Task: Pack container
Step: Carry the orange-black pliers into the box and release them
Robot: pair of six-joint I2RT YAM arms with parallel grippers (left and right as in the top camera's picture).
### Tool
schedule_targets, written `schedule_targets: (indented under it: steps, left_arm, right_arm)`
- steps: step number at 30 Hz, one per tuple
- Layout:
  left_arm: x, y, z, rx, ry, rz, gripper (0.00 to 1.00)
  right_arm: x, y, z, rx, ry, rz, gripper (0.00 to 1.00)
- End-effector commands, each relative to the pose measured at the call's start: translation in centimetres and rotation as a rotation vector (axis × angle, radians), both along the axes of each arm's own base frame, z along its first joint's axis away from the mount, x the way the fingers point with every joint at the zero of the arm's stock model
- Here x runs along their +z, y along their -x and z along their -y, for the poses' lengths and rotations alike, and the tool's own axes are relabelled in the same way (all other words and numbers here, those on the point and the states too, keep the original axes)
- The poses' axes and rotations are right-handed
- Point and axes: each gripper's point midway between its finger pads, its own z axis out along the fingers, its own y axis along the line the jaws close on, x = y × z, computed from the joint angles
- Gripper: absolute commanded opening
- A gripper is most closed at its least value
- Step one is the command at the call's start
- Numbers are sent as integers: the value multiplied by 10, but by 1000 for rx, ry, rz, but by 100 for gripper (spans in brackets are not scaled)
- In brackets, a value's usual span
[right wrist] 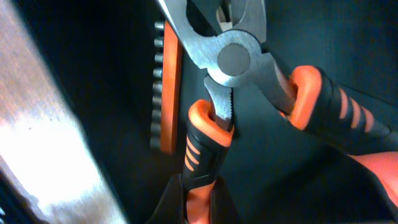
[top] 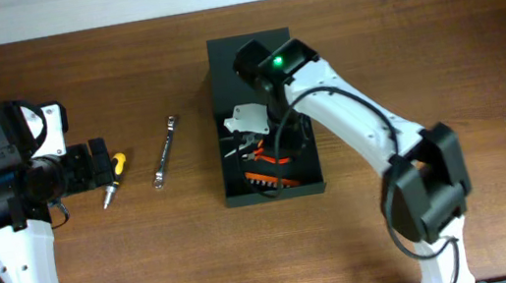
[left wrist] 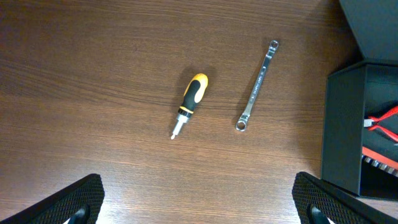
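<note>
— Why are your right fingers (top: 273, 144) over the container (top: 241, 199), mid-counter (top: 437, 36)?
— They're clenched on the pliers (right wrist: 230, 59), probably to lay them flat. Your left fingers (left wrist: 81, 199) hang spread over the screwdriver (left wrist: 191, 102), likely next.

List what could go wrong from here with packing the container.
1. The right gripper is over the container, apparently shut on the pliers; lifting before it lets go could drag them out.
2. The screwdriver and wrench lie on the table; if the open left gripper carries one over now, the arms could collide at the container.
</note>
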Motion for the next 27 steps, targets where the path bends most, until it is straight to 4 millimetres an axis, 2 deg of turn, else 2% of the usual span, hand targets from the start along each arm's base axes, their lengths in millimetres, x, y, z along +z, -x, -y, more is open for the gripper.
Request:
schedule_targets:
  steps: [1, 5, 10, 13, 15, 17, 19, 22, 25, 27]
  left_arm:
    - [5, -2, 0, -12, -11, 10, 99]
    - [5, -2, 0, -13, -11, 10, 99]
    - [5, -2, 0, -13, -11, 10, 99]
    - [5, -2, 0, -13, -11, 10, 99]
    - [5, -2, 0, -13, -11, 10, 99]
    - [5, -2, 0, -13, -11, 10, 99]
    - [5, -2, 0, -12, -11, 10, 99]
    - [5, -2, 0, -12, -12, 10, 99]
    - [5, -2, 0, -13, -12, 10, 99]
    - [6, -4, 0, -12, -13, 17, 99]
  right_arm:
    - [-22, 5, -8, 9, -16, -71, 4]
    - [-44, 5, -9, 7, 6, -111, 4]
    - [-53, 3, -10, 7, 10, -117, 6]
    - [-53, 4, -10, 4, 10, -117, 31]
    - [-53, 4, -10, 4, 11, -118, 39]
    - [-53, 4, -9, 4, 12, -117, 56]
    - [-51, 4, -7, 1, 25, -115, 63]
    - [-43, -4, 0, -67, 76, -75, 84]
    - [-13, -16, 2, -103, 72, 4, 99]
    - [16, -28, 3, -136, 32, 68, 99]
